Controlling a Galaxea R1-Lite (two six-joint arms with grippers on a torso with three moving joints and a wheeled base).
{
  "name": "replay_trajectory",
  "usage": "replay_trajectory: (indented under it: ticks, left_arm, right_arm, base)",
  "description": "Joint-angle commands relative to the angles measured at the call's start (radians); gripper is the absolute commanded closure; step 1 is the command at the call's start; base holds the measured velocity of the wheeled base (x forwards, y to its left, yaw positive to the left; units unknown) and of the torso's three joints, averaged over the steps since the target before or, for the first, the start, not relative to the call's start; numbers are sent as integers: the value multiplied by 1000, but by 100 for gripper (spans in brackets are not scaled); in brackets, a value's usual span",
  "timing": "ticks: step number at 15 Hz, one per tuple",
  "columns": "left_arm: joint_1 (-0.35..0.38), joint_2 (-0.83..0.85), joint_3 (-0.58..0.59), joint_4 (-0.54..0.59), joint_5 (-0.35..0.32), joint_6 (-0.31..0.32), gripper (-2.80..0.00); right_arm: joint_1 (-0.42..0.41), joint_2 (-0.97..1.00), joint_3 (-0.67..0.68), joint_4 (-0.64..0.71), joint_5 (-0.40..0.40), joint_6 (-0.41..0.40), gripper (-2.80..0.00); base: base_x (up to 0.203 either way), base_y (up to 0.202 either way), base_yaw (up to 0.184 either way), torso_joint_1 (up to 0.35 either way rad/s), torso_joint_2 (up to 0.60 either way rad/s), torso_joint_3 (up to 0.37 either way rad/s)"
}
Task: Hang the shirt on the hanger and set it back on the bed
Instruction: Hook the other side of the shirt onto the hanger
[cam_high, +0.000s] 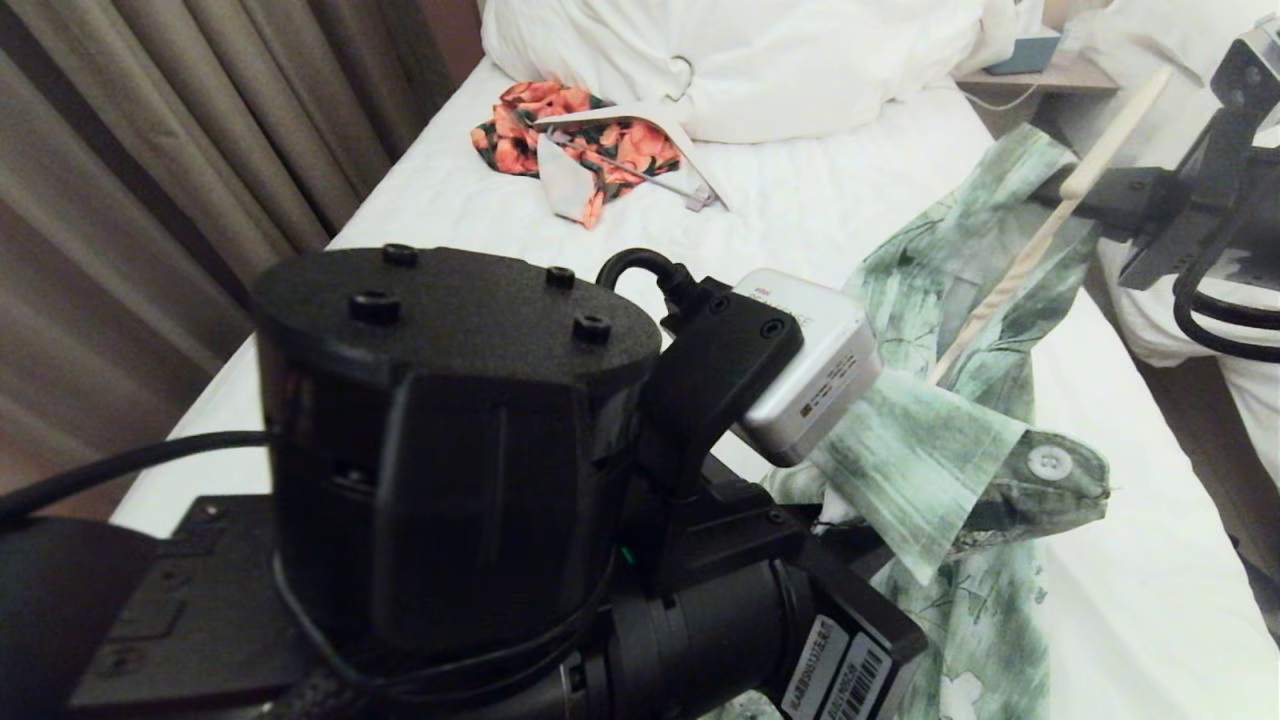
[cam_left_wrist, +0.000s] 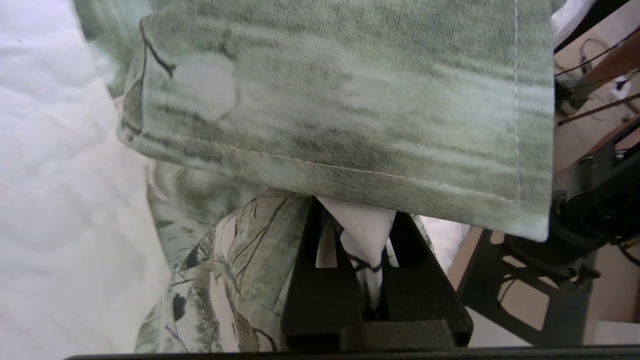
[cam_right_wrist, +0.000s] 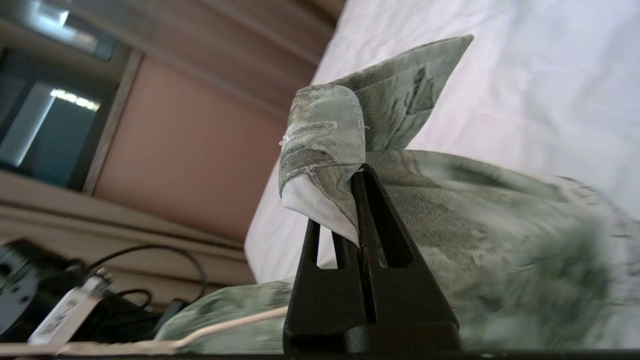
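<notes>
The green and white shirt (cam_high: 960, 440) is lifted off the bed (cam_high: 800, 210), stretched between my two grippers. In the left wrist view my left gripper (cam_left_wrist: 365, 235) is shut on a fold of the shirt (cam_left_wrist: 340, 100), whose hemmed edge hangs across in front of it. My right gripper (cam_right_wrist: 352, 200) is shut on a stitched edge of the shirt (cam_right_wrist: 325, 135), held higher and farther back on the right. The cream hanger (cam_high: 1010, 280) runs slanted through the shirt, its upper end sticking out above the right arm (cam_high: 1200, 210). A thin stretch of the hanger (cam_right_wrist: 225, 324) lies against the cloth.
An orange-red floral garment (cam_high: 570, 140) with a broad white hanger (cam_high: 640, 120) lies near the pillows (cam_high: 760, 60). Curtains (cam_high: 150, 150) hang along the left. A nightstand (cam_high: 1050, 70) and another bed (cam_high: 1180, 310) are on the right. My left arm (cam_high: 450, 450) blocks the foreground.
</notes>
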Motion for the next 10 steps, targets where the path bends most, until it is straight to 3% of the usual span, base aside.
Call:
replay_trajectory:
  ticks: [1,6,10]
  left_arm:
    - [-5,3,3,-11,1,-18,0]
    - [-7,42,19,-118,-9,-62,0]
    - [6,80,94,-433,-6,-68,0]
  right_arm:
    - [35,-19,-10,1,5,3,0]
    - [185,-53,-48,77,3,3,0]
    - [250,-126,-40,155,-1,2,0]
  base:
    - [0,0,0,0,0,0]
    - [0,0,0,0,0,0]
    - [0,0,0,0,0,0]
